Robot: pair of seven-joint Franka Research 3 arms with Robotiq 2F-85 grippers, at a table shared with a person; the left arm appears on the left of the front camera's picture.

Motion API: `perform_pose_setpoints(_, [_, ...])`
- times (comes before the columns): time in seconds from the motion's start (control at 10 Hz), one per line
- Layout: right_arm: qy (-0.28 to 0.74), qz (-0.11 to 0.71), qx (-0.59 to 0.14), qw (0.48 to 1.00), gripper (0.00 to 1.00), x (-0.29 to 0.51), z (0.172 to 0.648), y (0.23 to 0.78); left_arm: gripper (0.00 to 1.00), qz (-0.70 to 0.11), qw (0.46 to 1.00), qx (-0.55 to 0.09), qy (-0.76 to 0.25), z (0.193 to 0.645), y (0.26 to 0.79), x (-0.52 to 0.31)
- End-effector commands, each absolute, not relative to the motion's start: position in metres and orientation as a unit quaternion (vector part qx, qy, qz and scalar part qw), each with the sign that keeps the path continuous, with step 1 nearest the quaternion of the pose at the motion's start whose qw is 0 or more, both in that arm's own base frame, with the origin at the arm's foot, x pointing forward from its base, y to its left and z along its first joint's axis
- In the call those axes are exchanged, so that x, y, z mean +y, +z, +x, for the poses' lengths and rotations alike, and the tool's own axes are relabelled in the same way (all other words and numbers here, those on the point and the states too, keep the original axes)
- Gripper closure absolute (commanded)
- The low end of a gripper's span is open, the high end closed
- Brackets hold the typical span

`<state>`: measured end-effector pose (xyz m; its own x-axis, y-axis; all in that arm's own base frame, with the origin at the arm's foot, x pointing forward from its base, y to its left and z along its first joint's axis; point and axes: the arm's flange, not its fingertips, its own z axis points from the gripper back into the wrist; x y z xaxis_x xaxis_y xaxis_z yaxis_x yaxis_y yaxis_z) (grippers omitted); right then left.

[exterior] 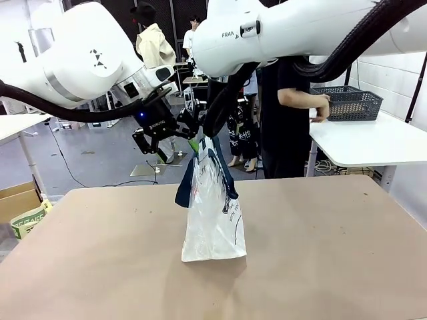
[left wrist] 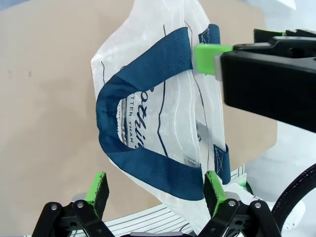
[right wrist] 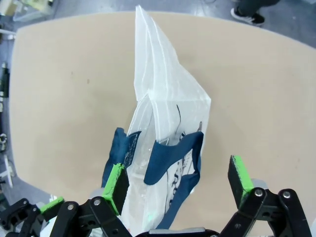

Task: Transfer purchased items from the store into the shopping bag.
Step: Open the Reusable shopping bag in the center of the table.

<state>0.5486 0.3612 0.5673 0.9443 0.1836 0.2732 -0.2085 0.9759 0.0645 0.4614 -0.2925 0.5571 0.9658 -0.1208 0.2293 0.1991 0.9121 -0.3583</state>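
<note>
Both wide, holding nothing: left gripper (left wrist: 153,190) straddles a navy handle (left wrist: 143,168), right gripper (right wrist: 178,181) straddles the shopping bag (exterior: 213,220) top. Bag stands mid-table (exterior: 333,253), mouth nearly flat. Clamp opposite sides, then spread slowly. Store (exterior: 347,103) sits beyond the far right corner.

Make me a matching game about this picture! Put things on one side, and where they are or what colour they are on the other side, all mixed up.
Things:
1. shopping bag
2. basket
3. strap handles
4. tool pads

Matches:
A. green
B. on the white table
C. standing upright on the brown table
D. navy blue

Right pairs: 1-C, 2-B, 3-D, 4-A
</note>
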Motion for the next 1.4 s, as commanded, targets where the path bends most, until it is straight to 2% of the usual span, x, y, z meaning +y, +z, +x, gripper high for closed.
perform_pose_setpoints(0.0, [0.086,0.050,-0.114,0.988,0.00,0.358,0.549,0.559,0.00,-0.193,0.974,-0.104,-0.064,0.468,0.558,-0.301])
perform_pose_setpoints(0.7, [0.071,0.057,-0.088,0.992,0.00,0.354,0.556,0.544,0.00,-0.192,0.977,-0.080,-0.038,0.499,0.522,-0.303])
perform_pose_setpoints(1.1, [0.085,0.049,-0.098,0.990,0.00,0.354,0.557,0.546,0.00,-0.197,0.976,-0.078,-0.053,0.496,0.517,-0.300])
perform_pose_setpoints(1.3, [0.116,0.077,-0.101,0.985,0.40,0.353,0.553,0.546,0.39,-0.194,0.976,-0.083,-0.056,0.493,0.519,-0.300])
